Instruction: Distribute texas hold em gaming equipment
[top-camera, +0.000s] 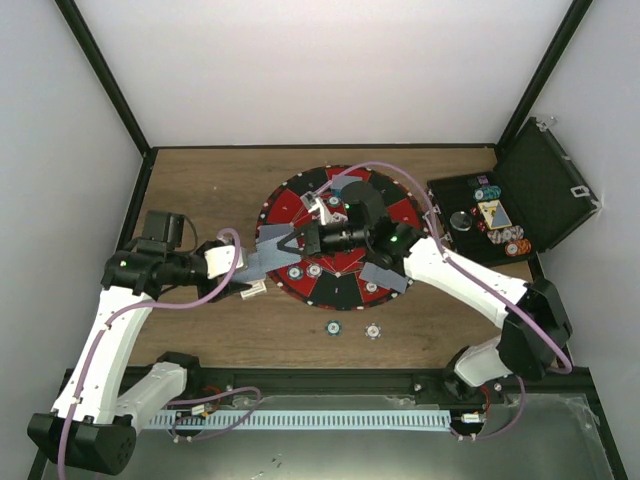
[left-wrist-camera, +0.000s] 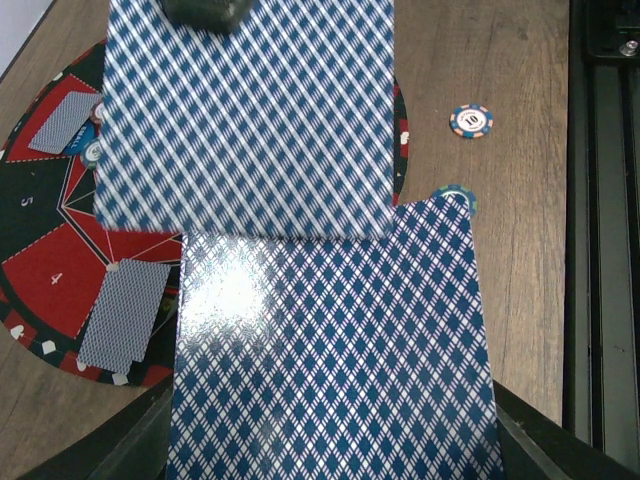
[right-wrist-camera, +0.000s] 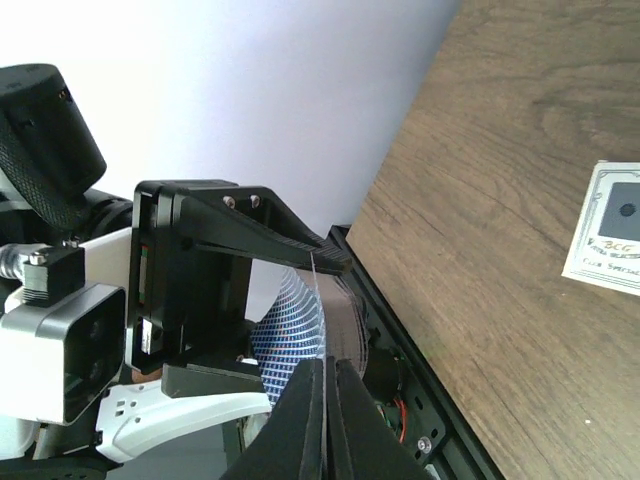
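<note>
My left gripper (left-wrist-camera: 335, 440) is shut on a deck of blue-diamond-backed playing cards (left-wrist-camera: 330, 350), held over the near-left rim of the mat (top-camera: 340, 235). One card (left-wrist-camera: 245, 110) is slid forward off the top of the deck. My right gripper (right-wrist-camera: 325, 400) is shut on the edge of that card, and in the top view it (top-camera: 287, 240) meets the deck (top-camera: 262, 262) over the mat. Dealt cards (left-wrist-camera: 125, 315) (left-wrist-camera: 65, 122) lie face down at three places on the mat. Two chips (top-camera: 332, 326) (top-camera: 373, 329) lie on the wood near the mat.
The black hinged case (top-camera: 520, 195) stands open at the right with chips and cards inside. Several chips (top-camera: 313, 270) sit on the mat's near rim. A white label (right-wrist-camera: 605, 230) lies on the wood. The black frame rail (top-camera: 400, 375) runs along the near edge.
</note>
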